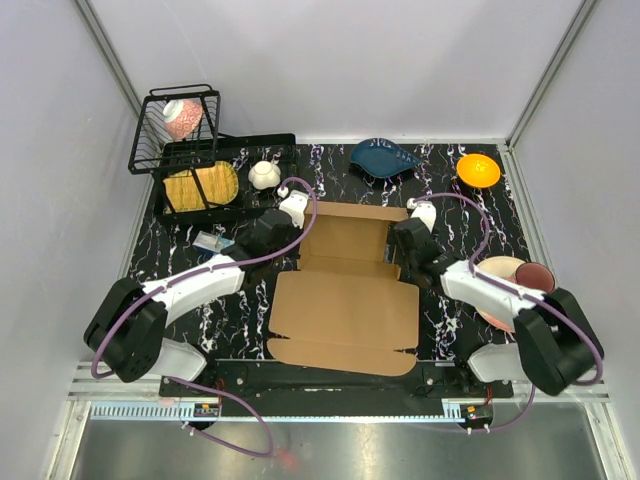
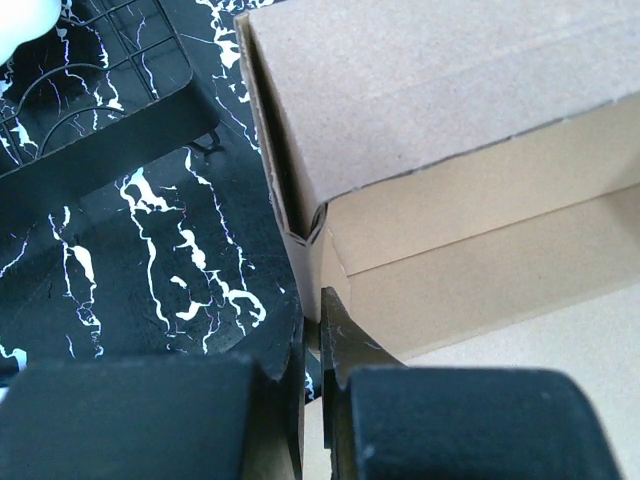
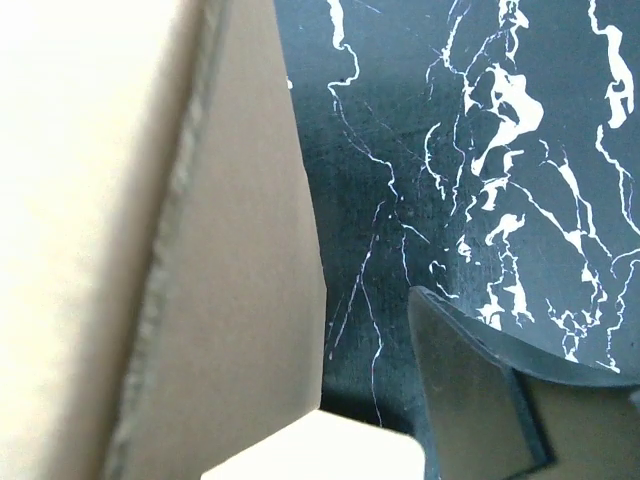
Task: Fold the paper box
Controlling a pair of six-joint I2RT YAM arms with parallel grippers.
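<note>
The paper box is brown cardboard in the middle of the table. Its far half has walls standing and its wide front flap lies flat towards me. My left gripper is at the box's left wall. In the left wrist view its fingers are shut on that wall's edge, one finger outside and one inside. My right gripper is at the right wall. It stands open: one dark finger hovers over the marbled table, apart from the cardboard wall. The other finger is hidden.
At the back left stand a black wire basket with a pink patterned cup and a rack holding a yellow plate. A white pot, a blue leaf dish and an orange bowl line the back. A plate with a maroon bowl sits right.
</note>
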